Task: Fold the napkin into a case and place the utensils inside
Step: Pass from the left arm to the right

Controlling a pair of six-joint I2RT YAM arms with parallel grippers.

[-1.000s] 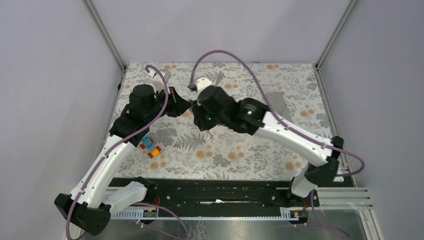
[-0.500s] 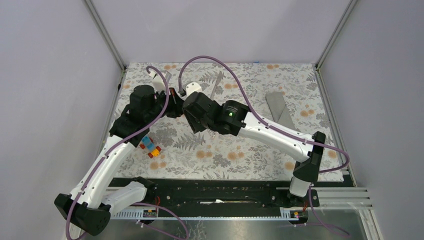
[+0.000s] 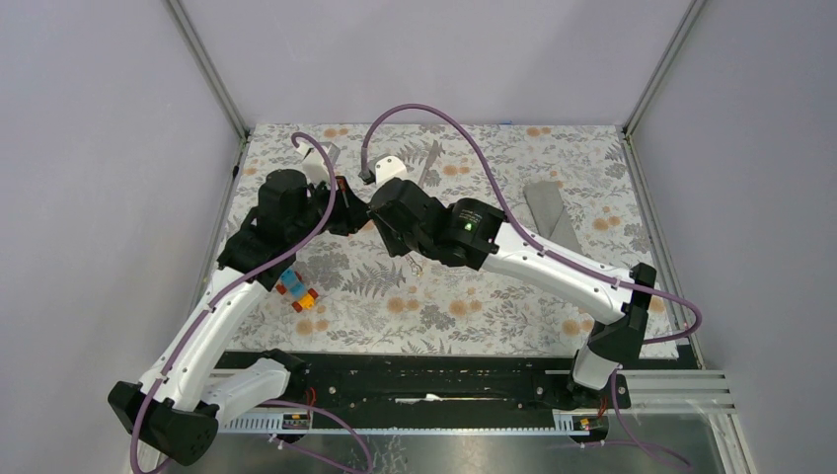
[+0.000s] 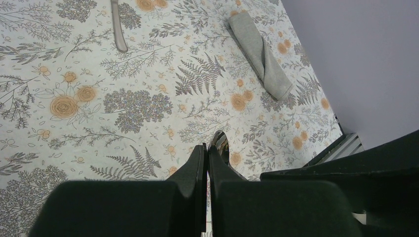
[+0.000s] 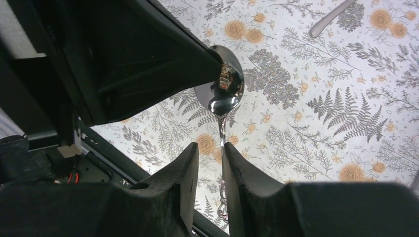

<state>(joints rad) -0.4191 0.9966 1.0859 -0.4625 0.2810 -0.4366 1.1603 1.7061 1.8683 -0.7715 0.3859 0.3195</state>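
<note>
overhead, a floral tablecloth (image 3: 474, 306) covers the table. the left arm (image 3: 212, 326) and the right arm (image 3: 553, 267) meet above its far left part. the grey napkin (image 3: 546, 205), folded into a narrow case, lies well apart from them at the far right. the left gripper (image 4: 207, 148) is closed tight on the bowl of a shiny spoon (image 5: 226, 94), held above the cloth. the right gripper (image 5: 210, 153) has its fingers a little apart, with the spoon's handle running through the gap against one finger. a second utensil (image 3: 428, 160) lies near the far edge. small toy blocks (image 3: 297, 291) sit beside the left arm.
</note>
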